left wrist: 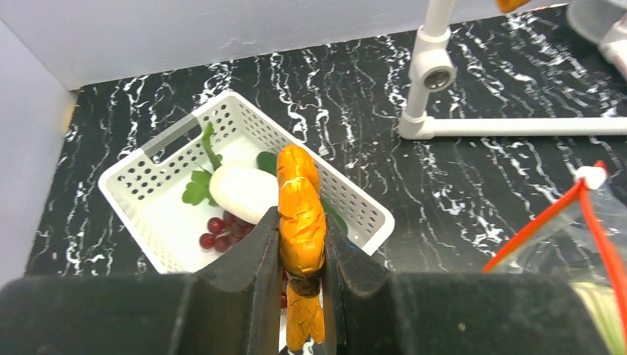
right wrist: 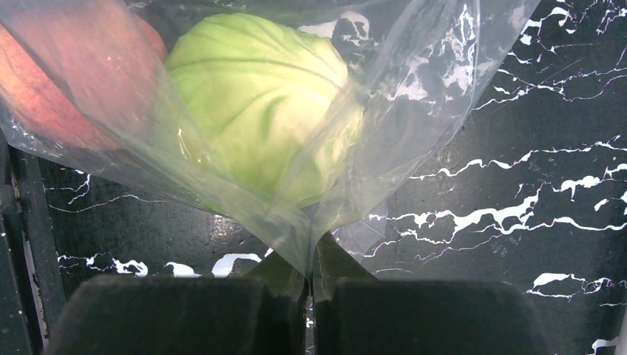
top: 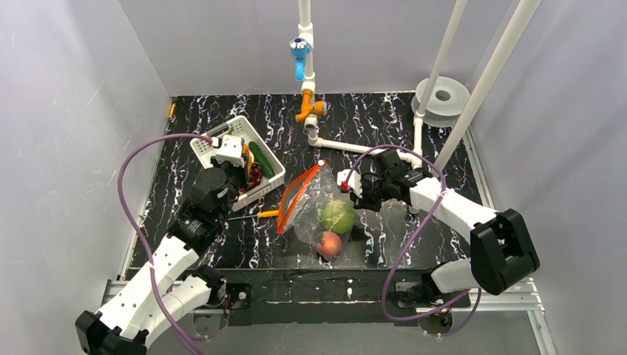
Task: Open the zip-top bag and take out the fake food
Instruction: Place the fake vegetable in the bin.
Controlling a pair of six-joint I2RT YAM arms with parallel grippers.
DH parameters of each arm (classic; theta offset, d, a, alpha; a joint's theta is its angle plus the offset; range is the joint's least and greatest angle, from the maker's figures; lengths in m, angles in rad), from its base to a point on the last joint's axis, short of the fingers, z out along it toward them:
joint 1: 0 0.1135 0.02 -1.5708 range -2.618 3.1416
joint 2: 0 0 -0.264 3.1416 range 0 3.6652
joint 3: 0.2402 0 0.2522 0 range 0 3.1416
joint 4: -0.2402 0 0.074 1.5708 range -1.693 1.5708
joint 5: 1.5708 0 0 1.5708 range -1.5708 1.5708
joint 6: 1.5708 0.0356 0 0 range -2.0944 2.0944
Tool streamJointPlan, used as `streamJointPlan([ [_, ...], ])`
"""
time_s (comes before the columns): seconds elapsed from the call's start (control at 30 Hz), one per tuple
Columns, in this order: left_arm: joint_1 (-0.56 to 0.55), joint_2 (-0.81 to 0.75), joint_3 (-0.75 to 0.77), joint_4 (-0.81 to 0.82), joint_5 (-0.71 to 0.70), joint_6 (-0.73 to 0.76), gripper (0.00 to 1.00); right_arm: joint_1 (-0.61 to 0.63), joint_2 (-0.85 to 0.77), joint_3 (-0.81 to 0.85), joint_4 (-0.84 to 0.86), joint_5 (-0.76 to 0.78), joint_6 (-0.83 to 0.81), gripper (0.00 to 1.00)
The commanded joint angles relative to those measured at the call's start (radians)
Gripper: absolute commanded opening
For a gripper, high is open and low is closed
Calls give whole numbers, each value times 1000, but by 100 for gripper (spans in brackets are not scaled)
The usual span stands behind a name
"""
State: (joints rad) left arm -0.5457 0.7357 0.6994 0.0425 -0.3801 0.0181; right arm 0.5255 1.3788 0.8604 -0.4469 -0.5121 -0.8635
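The clear zip-top bag (top: 314,214) lies mid-table, its orange-red zip strip (top: 294,194) gaping toward the left. A green round vegetable (top: 338,216) and a pink-red peach (top: 329,243) are inside it. My right gripper (top: 356,194) is shut on a pinch of the bag's plastic (right wrist: 310,244), with the vegetable (right wrist: 259,111) and peach (right wrist: 66,74) just beyond. My left gripper (left wrist: 302,248) is shut on a small orange piece (left wrist: 299,207), held over the near corner of the white basket (left wrist: 140,166). The basket holds a white egg-shaped piece (left wrist: 242,192), grapes (left wrist: 218,231) and a cucumber (top: 261,159).
A small orange-handled tool (top: 260,214) lies between basket and bag. White pipework with a blue valve (top: 299,55) and an orange valve (top: 309,109) stands at the back centre, with a pipe (left wrist: 517,127) running along the table. A grey roll (top: 442,96) sits back right. Walls enclose three sides.
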Motion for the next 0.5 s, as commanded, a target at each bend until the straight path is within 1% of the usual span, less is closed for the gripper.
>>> streamJointPlan([
  [0.0, 18, 41, 59, 3, -72, 90, 0, -4, -30, 19, 4, -25, -4, 5],
  [0.23, 63, 156, 89, 13, -110, 164, 0, -4, -30, 20, 4, -27, -4, 5],
  [0.47, 120, 282, 120, 14, -194, 161, 0, -4, -30, 18, 5, -28, -3, 5],
])
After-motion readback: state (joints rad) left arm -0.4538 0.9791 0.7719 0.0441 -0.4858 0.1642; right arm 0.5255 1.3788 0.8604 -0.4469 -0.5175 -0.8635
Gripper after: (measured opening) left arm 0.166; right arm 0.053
